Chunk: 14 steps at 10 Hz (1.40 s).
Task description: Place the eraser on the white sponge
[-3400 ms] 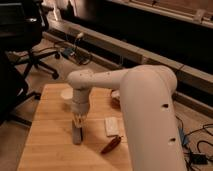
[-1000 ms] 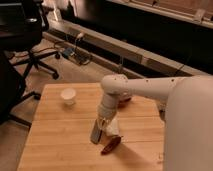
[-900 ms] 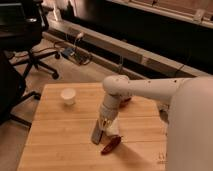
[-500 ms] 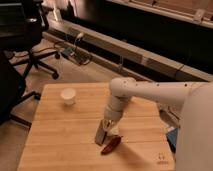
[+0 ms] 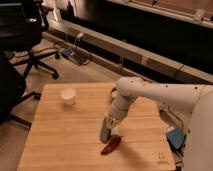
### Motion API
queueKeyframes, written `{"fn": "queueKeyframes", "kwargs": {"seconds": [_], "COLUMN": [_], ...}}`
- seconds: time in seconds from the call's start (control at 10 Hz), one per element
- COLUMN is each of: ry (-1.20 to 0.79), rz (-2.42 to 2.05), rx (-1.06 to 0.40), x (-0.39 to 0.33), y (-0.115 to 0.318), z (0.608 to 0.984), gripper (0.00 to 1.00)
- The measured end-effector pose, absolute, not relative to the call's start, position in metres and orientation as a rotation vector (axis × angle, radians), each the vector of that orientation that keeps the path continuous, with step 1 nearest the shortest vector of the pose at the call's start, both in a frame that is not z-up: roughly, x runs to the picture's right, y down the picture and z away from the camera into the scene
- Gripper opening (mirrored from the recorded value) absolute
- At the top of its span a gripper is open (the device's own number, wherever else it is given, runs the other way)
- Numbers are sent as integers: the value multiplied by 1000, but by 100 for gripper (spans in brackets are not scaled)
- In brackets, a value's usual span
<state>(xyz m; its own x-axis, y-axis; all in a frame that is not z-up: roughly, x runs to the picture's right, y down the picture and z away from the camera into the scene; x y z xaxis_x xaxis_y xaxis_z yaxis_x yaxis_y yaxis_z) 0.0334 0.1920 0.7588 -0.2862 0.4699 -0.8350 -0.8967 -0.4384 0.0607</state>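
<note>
My gripper point(image 5: 110, 122) is over the middle right of the wooden table point(image 5: 60, 130), pointing down. It is shut on the eraser point(image 5: 104, 131), a grey bar that hangs upright below the fingers with its lower end at or just above the tabletop. The white sponge is partly hidden behind the gripper and the eraser. A red chili pepper point(image 5: 111, 145) lies just in front of the eraser's lower end.
A round white cup point(image 5: 68, 96) stands at the table's back left. A red bowl's edge point(image 5: 114, 93) peeks out behind my arm at the back. A blue object point(image 5: 176, 137) lies off the right edge. Office chairs stand far left.
My arm has carried the eraser from the table's middle to the right, to the spot where the white sponge lay; the sponge is now partly hidden from view.
</note>
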Motion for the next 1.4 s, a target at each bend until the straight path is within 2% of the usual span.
{"fn": "queueKeyframes", "kwargs": {"seconds": [0.5,1.4], "ry": [633,701], "rz": [1880,1894], "rx": [-960,-879], "x": [27,58], "y": [173,170], "z": [782,789], "gripper": [0,0]}}
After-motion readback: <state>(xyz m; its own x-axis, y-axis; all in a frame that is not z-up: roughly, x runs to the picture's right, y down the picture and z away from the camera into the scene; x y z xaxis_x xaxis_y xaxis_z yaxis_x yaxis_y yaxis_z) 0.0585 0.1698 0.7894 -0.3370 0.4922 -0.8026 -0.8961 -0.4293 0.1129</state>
